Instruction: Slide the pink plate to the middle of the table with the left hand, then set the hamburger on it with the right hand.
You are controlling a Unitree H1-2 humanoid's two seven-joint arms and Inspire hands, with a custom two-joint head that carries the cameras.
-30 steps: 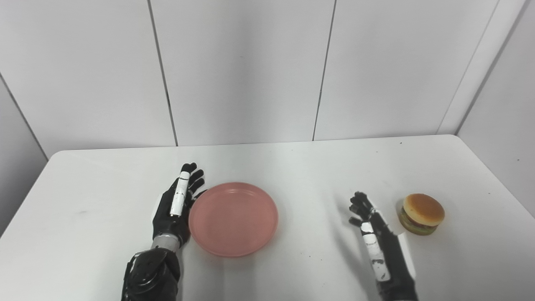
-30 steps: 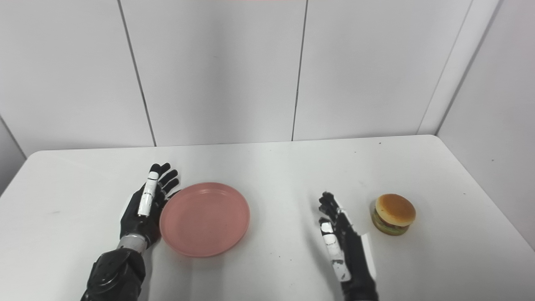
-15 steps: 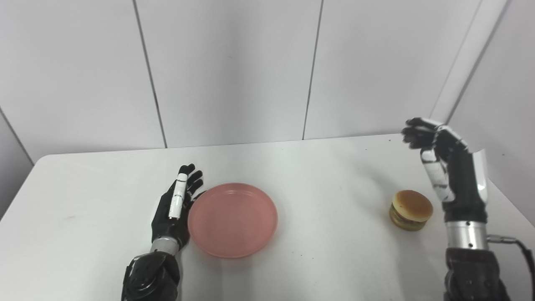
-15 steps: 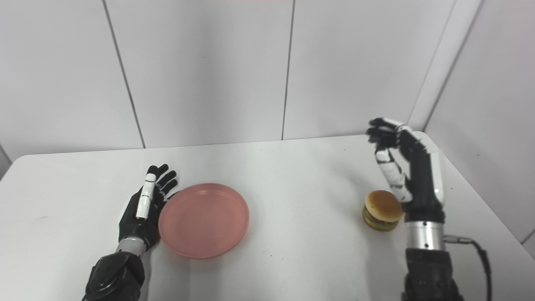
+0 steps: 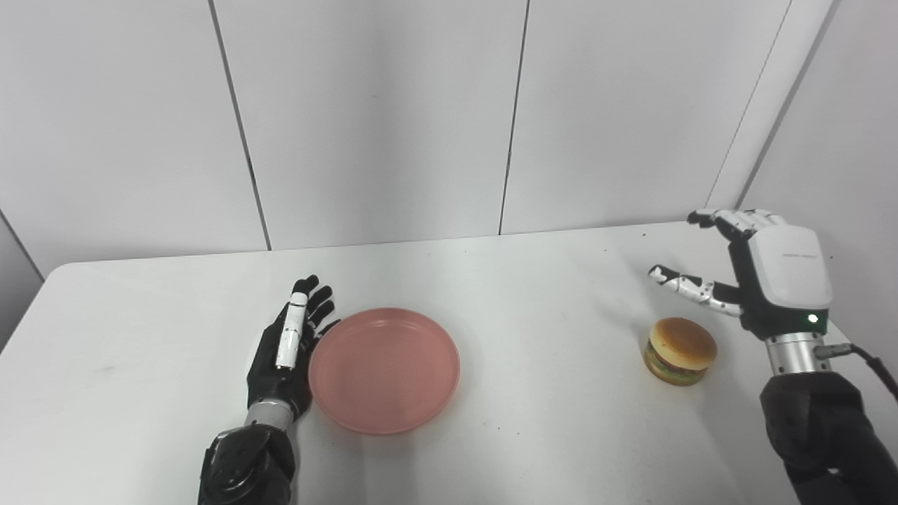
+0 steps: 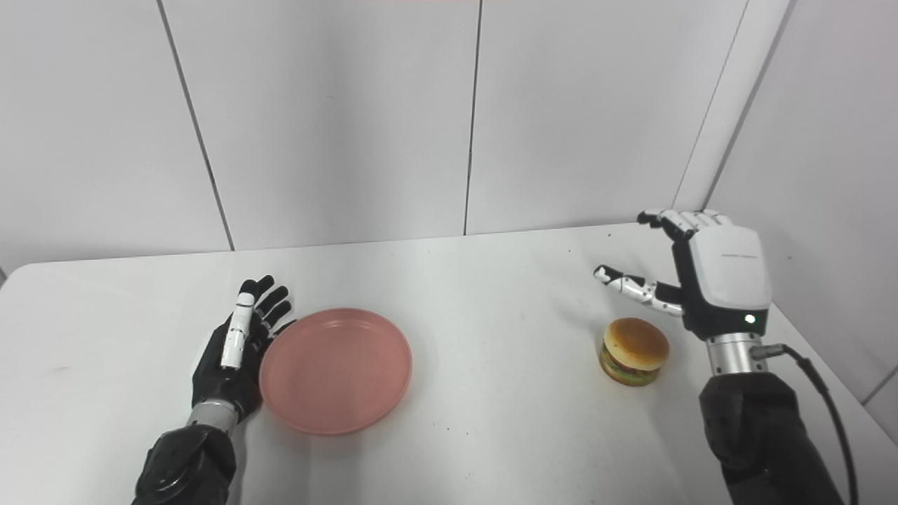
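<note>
The pink plate [image 5: 384, 368] lies flat on the white table [image 5: 547, 280], a little left of the middle. My left hand [image 5: 286, 347] is open, fingers straight, resting edge-on against the plate's left rim. The hamburger [image 5: 680, 350] sits on the table at the right. My right hand [image 5: 761, 277] is open, raised above and just behind the hamburger, back of the hand towards me, fingers and thumb spread; it holds nothing. The same scene shows in the right eye view: plate [image 6: 335, 369], hamburger [image 6: 633, 350], left hand [image 6: 235, 354], right hand [image 6: 708, 273].
White wall panels stand right behind the table's far edge. A wall corner comes close at the right, beside my right forearm [image 5: 821, 421]. A thin black cable [image 5: 866, 358] runs from the right wrist.
My right hand has risen from the table left of the hamburger, passed over it, and turned its back towards me above it. The camera has shifted slightly. The left hand and plate have slid slightly right.
</note>
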